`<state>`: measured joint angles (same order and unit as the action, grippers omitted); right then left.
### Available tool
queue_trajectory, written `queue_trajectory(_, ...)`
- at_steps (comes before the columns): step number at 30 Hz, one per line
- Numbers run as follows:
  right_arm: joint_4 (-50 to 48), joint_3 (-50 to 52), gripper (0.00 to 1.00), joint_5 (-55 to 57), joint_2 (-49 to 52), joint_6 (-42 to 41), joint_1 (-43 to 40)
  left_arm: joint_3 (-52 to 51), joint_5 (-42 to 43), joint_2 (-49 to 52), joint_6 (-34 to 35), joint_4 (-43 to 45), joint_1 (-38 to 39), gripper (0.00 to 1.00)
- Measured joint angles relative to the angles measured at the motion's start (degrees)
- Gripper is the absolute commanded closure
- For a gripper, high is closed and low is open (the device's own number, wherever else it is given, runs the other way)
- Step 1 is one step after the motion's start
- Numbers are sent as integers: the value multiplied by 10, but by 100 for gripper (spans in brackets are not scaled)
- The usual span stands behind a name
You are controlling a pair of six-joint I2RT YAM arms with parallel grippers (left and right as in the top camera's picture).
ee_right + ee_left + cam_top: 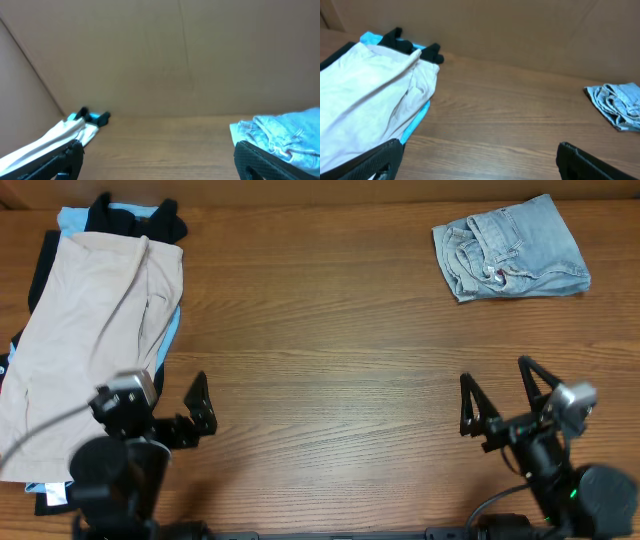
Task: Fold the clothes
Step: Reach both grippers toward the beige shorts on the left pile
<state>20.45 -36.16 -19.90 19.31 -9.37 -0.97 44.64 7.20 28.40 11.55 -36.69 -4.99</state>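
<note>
Reach with the nearer, wide-open left hand (172, 406) for the beige shorts (90, 330) stretched lengthwise down the frame's left, leaving the equally wide right hand (500, 395).

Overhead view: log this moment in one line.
left pincer: open, empty | right pincer: open, empty | large beige khaki cotton shorts: atop black garment with light-blue panels, left | small light-blue denim shorts: crumpled, far right

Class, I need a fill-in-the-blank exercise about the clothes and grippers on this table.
The beige shorts lie on a black and ____ garment.
The denim shorts lie near the table's far ____ corner.
The left gripper and right gripper both stand ____.
Missing words: light-blue; right; open.
</note>
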Motion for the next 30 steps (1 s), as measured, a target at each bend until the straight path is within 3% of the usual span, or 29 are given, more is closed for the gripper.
queue_trajectory(9, 270, -344, 0, -28, 320, 13, 0, 376, 22, 318, -62, -248, -2, 0)
queue_trajectory(12, 313, -450, 0, -29, 418, 15, 0, 485, 41, 417, -80, -303, -21, 0)
queue_trajectory(17, 320, -507, 0, -37, 504, 15, 0, 652, 90, 588, -99, -365, -105, 1)
queue_trajectory(23, 332, -508, 0, -43, 581, 15, 0, 703, 95, 725, -107, -336, -212, 0)
queue_trajectory(27, 334, -508, 0, -45, 617, 15, 0, 703, 89, 788, -143, -324, -240, 12)
queue_trajectory(30, 342, -508, 1, -47, 642, 15, 0, 704, 84, 837, -187, -319, -239, 14)
